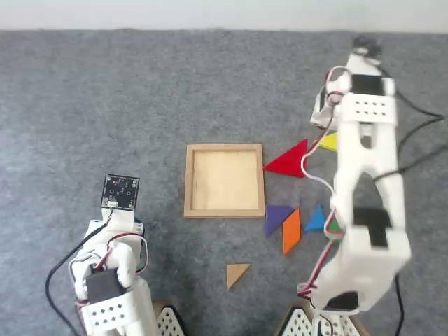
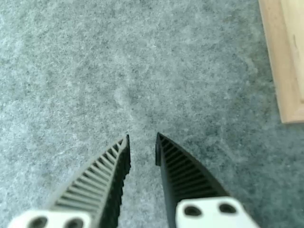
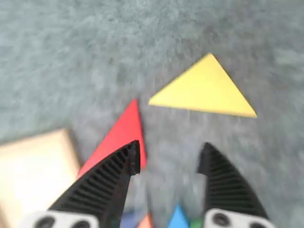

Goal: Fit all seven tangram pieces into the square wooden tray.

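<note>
Right gripper [image 3: 168, 156], jaws apart over grey carpet [image 3: 71, 47]; flat red triangle piece [image 3: 118, 135] just beside its tips, flat yellow triangle piece [image 3: 202, 90] farther ahead; left gripper [image 2: 142, 140] narrowly parted, square wooden tray [image 2: 280, 71] ahead, off to one side.

No writing, number, label or sign can be read anywhere in the views. The black square board [image 1: 121, 191] at the near left carries only pale specks, too small to tell as print.
</note>
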### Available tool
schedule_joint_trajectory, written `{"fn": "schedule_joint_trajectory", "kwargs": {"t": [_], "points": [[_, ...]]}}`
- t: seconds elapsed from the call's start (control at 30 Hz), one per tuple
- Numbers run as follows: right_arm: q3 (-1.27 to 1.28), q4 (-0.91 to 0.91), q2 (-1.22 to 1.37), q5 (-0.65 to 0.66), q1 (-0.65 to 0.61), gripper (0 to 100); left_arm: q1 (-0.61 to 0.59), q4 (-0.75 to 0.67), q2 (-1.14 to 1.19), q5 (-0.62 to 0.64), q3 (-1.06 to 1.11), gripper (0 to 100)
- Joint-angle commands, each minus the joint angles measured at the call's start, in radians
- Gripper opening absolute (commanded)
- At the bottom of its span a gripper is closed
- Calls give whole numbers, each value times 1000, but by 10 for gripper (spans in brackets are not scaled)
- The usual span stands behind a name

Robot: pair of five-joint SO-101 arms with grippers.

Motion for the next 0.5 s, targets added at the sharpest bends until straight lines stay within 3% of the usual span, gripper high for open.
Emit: {"fn": "schedule_joint_trajectory", "kwargs": {"t": [0.0, 0.2, 0.33, 0.47], "points": [[97, 50, -189, -63, -38, 221, 0, 6, -12, 6, -8, 87], [463, -309, -189, -425, -145, 287, 0, 6, -12, 6, -8, 87], [566, -536, -145, -494, -159, 433, 0, 6, -12, 6, -8, 87], [574, -590, -65, -540, -186, 464, 0, 6, -12, 6, -8, 87]]}}
